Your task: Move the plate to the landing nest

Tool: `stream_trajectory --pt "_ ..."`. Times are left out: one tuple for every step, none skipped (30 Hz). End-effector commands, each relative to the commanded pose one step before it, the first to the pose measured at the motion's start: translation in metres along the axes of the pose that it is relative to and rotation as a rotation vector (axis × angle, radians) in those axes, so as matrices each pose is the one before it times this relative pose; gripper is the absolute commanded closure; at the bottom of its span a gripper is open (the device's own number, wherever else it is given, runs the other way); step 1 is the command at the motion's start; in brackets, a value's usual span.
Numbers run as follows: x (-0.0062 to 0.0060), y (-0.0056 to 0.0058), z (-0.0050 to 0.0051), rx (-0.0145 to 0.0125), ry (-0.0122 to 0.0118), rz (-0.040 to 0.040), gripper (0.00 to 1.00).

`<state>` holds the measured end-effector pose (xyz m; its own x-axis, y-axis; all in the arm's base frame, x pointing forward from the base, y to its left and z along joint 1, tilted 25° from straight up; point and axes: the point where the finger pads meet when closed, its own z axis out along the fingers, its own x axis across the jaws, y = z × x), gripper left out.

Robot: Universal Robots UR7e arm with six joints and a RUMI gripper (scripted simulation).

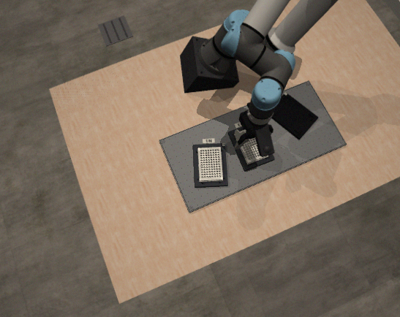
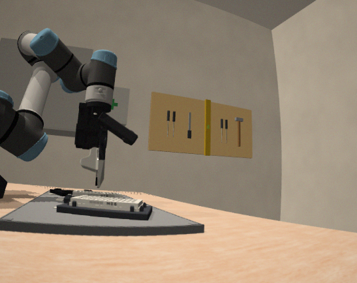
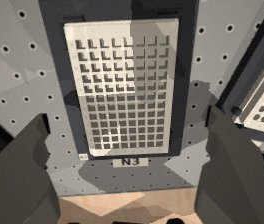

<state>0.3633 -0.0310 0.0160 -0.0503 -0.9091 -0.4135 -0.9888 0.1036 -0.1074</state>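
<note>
We are seeing plate M09 (image 3: 122, 85) lying flat inside the dark frame of the landing nest N3 (image 3: 53, 75), whose "N3" tag is showing just below the plate's near short end in the wrist view. A small corner mark is sitting at the nest's near left corner; we cannot read it.

Our gripper (image 3: 128, 150) is hanging above the plate with its jaws spread wide, one on each side of the nest, grasping nothing. In the exterior view its fingertips (image 2: 98, 177) are floating clear above the plates.

Plate M06 (image 1: 210, 164) is resting in the plate nest N1 (image 1: 210, 182), to one side of N3 on the grey perforated board (image 1: 193, 197). The vacant plate nest N2 (image 1: 299, 115) is lying on the board's other side, partly under the arm. The board is sitting on the wooden desk (image 1: 134, 219).
</note>
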Motion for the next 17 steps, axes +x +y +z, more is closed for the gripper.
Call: stream_trajectory --pt "0.00027 0.00025 -0.00974 -0.00019 0.00029 -0.00079 0.18" --pt "0.0 0.0 0.0 0.0 0.0 0.0 0.18" --pt "-0.00004 -0.00004 -0.00169 0.00016 -0.00014 0.0 0.18" --pt "0.00001 0.00001 -0.00167 -0.00003 0.00002 0.0 0.18" --pt "0.00001 0.00001 -0.00167 -0.00004 0.00003 0.0 0.18" --pt "0.00001 0.00001 -0.00139 -0.00002 0.00002 0.0 0.18" --pt "-0.00002 -0.00002 -0.00001 0.00006 -0.00006 0.0 0.18" --pt "-0.00002 -0.00002 -0.00001 0.00007 -0.00006 0.0 0.18" --pt "-0.00002 -0.00002 -0.00001 0.00007 -0.00006 0.0 0.18" --pt "-0.00001 -0.00001 -0.00001 0.00005 -0.00005 0.0 0.18" --pt "-0.0004 0.00044 0.00052 -0.0008 -0.00083 0.0 0.18" --pt "-0.00052 0.00056 0.00066 -0.00105 -0.00102 -0.00008 0.18" --pt "-0.00034 0.00045 0.00061 -0.00109 -0.00112 0.00016 0.18" --pt "0.0 0.0 0.0 0.0 0.0 0.0 0.18" --pt "0.0 0.0 0.0 0.0 0.0 0.0 0.18" --pt "0.0 0.0 0.0 0.0 0.0 0.0 0.18" --pt "0.0 0.0 0.0 0.0 0.0 0.0 0.18"
